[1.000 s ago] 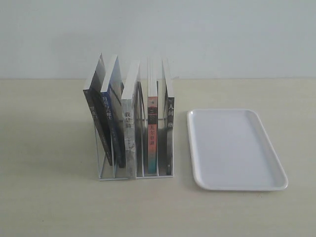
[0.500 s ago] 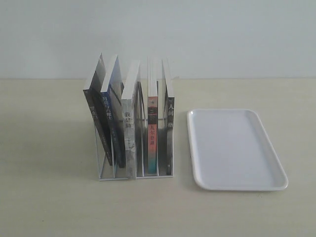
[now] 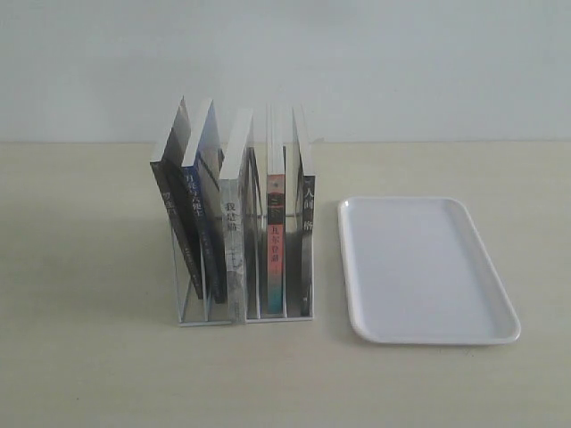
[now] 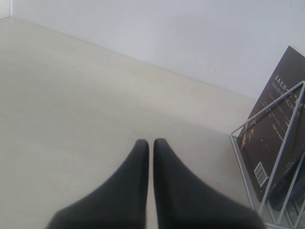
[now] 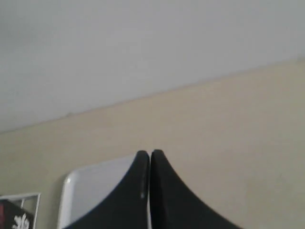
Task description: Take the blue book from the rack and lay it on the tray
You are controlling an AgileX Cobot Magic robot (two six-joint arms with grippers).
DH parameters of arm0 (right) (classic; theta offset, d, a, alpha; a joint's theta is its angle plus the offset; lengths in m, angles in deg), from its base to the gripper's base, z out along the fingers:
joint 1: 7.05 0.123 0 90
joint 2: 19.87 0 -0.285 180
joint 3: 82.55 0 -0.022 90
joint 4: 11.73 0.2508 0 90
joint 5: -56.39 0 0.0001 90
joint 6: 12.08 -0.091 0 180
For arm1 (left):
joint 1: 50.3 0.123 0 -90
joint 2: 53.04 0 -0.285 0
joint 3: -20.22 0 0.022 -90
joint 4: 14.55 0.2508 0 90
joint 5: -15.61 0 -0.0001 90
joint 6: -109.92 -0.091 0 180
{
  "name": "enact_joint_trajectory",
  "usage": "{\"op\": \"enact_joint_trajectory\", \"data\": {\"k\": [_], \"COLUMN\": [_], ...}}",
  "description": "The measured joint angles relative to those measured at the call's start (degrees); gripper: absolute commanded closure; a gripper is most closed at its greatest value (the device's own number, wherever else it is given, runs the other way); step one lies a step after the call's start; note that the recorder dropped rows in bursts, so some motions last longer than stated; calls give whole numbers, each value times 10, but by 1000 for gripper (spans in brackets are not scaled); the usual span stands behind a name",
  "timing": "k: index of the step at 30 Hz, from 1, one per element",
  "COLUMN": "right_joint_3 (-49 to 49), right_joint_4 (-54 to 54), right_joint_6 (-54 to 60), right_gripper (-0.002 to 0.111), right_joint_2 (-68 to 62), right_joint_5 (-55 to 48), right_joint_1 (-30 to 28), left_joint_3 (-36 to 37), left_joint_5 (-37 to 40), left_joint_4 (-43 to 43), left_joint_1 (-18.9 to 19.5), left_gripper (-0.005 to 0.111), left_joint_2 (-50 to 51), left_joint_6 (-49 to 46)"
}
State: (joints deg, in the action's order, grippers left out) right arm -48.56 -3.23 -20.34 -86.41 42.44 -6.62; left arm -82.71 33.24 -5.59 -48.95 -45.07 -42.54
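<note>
Closest to my wrist cameras, the left gripper (image 4: pixel 150 143) and the right gripper (image 5: pixel 150 153) are both pressed closed (fingertips together), holding nothing. On the pale surface (image 3: pixel 89 357) the rack (image 3: pixel 183 308) carries five books. The blue book (image 3: pixel 196 214) stands second from the left, leaning left, hemmed in by a black-spined book (image 3: pixel 169 201) and a grey-spined book (image 3: pixel 232 241). Its white spine characters are too small to read; the far-right spine (image 3: pixel 307 241) seems to begin 人間. The tray (image 3: pixel 428 267) lies just right of the rack, apart from it.
</note>
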Motion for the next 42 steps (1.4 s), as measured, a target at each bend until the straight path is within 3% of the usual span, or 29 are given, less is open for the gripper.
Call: {"op": "enact_joint_trajectory", "data": {"k": [3, 10, 16, 22, 32, 35, 41, 42], "right_joint_3": [-5, -105, -237, -365, -514, -526, -527, -528], "right_joint_4": [43, 72, -3, -117, -81, -78, -75, -75], "right_joint_6": [28, 67, -4, -93, -104, -104, -88, -87], "right_gripper": [108, 108, 108, 108, 108, 99, 57, 54], "right_joint_2": [-35, -125, -201, -291, -380, -406, -422, -422], "right_joint_5": [-45, -148, -236, -389, -462, -477, -480, -479], "right_joint_1": [34, 208, 306, 349, 361, 361, 361, 361], "left_joint_3": [0, 0, 0, 0, 0, 0, 0, 0], "left_joint_5": [0, 0, 0, 0, 0, 0, 0, 0], "left_joint_4": [0, 0, 0, 0, 0, 0, 0, 0], "left_joint_1": [0, 0, 0, 0, 0, 0, 0, 0], "left_gripper": [103, 103, 103, 103, 103, 103, 103, 103], "left_joint_2": [0, 0, 0, 0, 0, 0, 0, 0], "left_joint_6": [0, 0, 0, 0, 0, 0, 0, 0]}}
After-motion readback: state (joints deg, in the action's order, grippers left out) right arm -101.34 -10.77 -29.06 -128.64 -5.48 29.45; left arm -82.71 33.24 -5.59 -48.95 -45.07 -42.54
